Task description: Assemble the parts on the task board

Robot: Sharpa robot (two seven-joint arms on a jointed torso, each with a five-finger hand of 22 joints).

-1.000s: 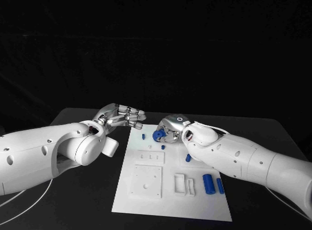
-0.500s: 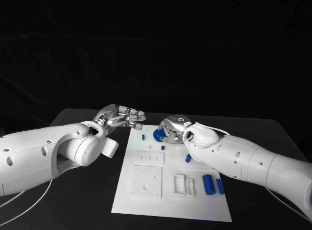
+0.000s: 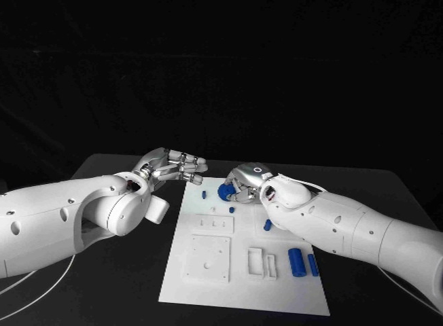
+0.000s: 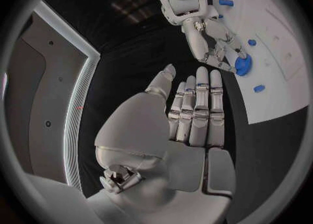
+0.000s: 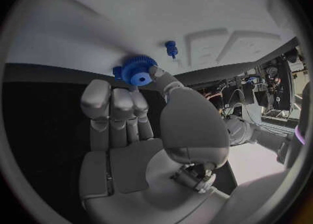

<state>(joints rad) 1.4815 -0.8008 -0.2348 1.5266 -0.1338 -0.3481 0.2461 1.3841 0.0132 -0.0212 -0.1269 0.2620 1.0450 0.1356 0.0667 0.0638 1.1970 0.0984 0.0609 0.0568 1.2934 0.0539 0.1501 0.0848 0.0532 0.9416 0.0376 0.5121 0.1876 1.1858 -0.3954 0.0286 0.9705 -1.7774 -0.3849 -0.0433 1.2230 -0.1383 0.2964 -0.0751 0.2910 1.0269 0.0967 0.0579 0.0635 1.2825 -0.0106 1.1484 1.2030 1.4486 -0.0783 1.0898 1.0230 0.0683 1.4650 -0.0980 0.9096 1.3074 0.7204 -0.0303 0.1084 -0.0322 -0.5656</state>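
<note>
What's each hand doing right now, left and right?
Left hand: open, holding nothing.
Right hand: holding the blue gear.

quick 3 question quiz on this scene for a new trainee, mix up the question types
1. True or false: the left hand holds a part.
2. What does the right hand grip? A) blue gear B) screwdriver C) cable
3. Fill in: two long blue cylinders lie on the ___.

Key: 1 false, it holds nothing, fingers apart. 2 A. 3 task board.
</note>
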